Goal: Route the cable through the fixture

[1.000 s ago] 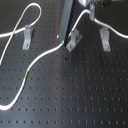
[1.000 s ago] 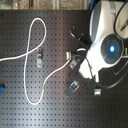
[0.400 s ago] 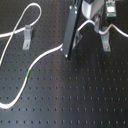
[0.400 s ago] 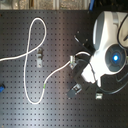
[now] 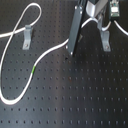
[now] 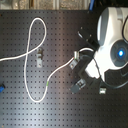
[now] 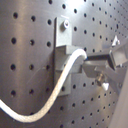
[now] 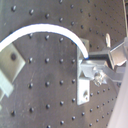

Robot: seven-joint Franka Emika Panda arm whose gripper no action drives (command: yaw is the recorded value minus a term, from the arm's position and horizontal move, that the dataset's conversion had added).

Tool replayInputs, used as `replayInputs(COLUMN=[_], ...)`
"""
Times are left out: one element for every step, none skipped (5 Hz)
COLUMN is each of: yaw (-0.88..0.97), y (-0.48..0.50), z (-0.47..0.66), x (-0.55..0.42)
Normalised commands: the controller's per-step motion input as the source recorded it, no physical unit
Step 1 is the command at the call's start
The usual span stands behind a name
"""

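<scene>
The white cable (image 5: 20,27) loops round the left fixture (image 5: 27,36) in the first exterior view. It then runs past its green band (image 5: 33,69) up to my gripper (image 5: 70,49). The gripper is shut on the cable partway along. In the first wrist view the cable (image 7: 60,85) crosses a grey bracket fixture (image 7: 62,35) and runs between the fingers (image 7: 97,64). I cannot tell if it sits in the bracket's slot. The second exterior view shows the cable loop (image 6: 31,45), the green band (image 6: 47,84) and the gripper (image 6: 76,62).
A second grey fixture (image 5: 106,41) stands to the first exterior view's right of the gripper. A small fixture (image 6: 38,58) sits inside the cable loop. A blue object (image 6: 2,90) lies at the second exterior view's left edge. The perforated black board (image 5: 75,100) spans the scene.
The gripper has moved down and toward the first exterior view's right with the cable, and now stands lower over the board. The cable's loop has barely shifted.
</scene>
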Motion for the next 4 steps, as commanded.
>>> replayInputs(yaw=[0.19, 0.28, 0.79, 0.99], y=[-0.353, -0.116, 0.033, 0.011], z=[-0.05, -0.01, -0.02, -0.03], x=[-0.361, -0.138, -0.007, -0.007])
